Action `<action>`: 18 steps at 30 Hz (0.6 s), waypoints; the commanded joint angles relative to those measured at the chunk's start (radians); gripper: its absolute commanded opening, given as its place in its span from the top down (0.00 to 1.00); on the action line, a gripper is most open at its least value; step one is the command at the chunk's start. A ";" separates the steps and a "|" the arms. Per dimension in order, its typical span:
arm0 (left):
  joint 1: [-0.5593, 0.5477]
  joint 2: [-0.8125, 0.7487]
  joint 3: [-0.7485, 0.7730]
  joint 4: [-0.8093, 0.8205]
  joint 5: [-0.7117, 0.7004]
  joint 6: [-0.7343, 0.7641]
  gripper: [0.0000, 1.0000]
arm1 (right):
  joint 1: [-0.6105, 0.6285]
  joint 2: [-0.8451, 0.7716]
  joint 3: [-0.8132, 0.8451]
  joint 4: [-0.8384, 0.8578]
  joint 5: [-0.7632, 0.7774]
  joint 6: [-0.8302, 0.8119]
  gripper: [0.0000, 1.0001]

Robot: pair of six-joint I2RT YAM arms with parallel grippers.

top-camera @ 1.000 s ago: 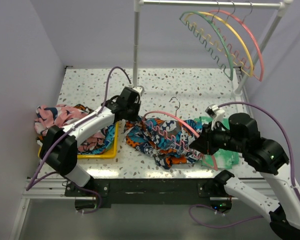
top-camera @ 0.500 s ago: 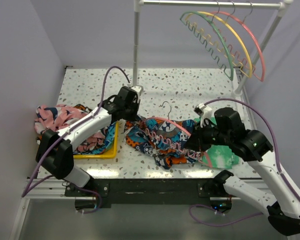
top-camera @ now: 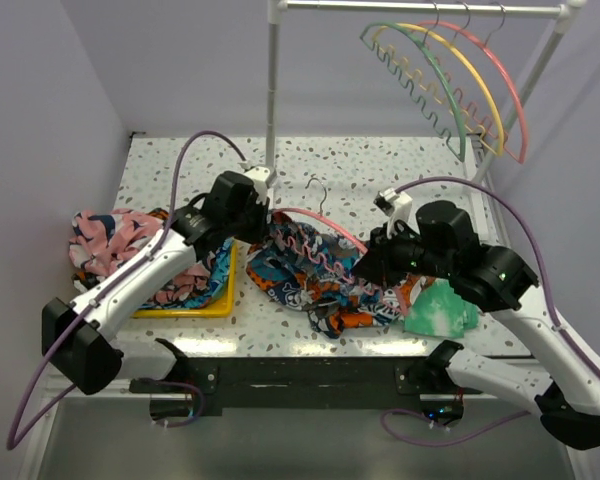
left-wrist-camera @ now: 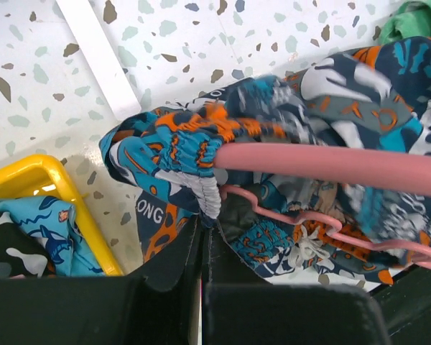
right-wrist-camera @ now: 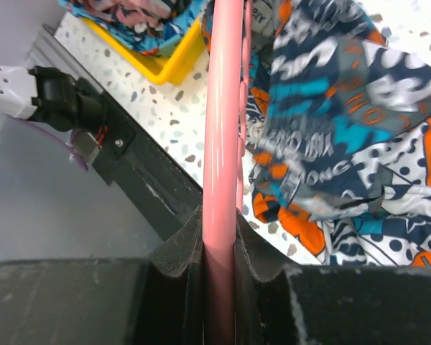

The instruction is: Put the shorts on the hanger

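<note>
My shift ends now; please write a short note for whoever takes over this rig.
Left gripper: shut on the waistband of the shorts.
Right gripper: shut on the arch of the coral-pink hanger.
The hanger crosses over the bunched shorts on the table.
Done: both grasped.
To do: drape the shorts on the hanger; whether any fabric is threaded yet, I cannot tell.

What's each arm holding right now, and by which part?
Right fingers clamp the hanger by its smooth pink outer arc. Left fingers pinch the shorts at the gathered waistband edge.
</note>
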 commanded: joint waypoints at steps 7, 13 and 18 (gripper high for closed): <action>-0.051 -0.138 0.044 -0.065 0.011 -0.019 1.00 | 0.331 0.022 -0.153 0.342 0.318 0.063 1.00; -0.096 -0.173 0.039 -0.110 -0.040 -0.013 1.00 | 0.336 -0.083 -0.277 0.501 0.524 0.070 1.00; -0.097 -0.193 0.033 -0.171 -0.297 0.006 1.00 | 0.377 -0.030 -0.268 0.548 0.364 0.089 1.00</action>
